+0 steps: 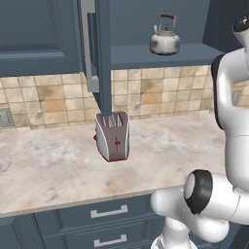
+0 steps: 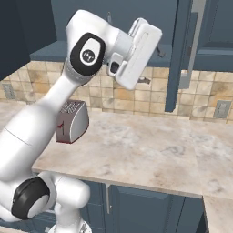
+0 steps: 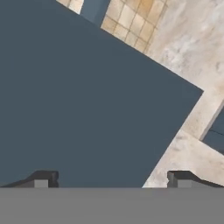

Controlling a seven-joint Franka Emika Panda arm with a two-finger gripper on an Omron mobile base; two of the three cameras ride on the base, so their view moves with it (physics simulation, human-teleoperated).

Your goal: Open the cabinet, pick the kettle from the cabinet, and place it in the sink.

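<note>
Mottled beige stone countertop stretches before us, carrying a slotted silver toaster with red marks. Beyond it, our gripper holds its jaws wide apart in front of the flat blue-grey cabinet door, grasping nothing. Farther back, the cabinet stands open, the squat metal kettle sitting on its shelf.

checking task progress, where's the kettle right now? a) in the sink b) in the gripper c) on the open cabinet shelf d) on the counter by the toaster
c: the kettle sits on the shelf of the opened cabinet, above the toaster on the counter.
</note>
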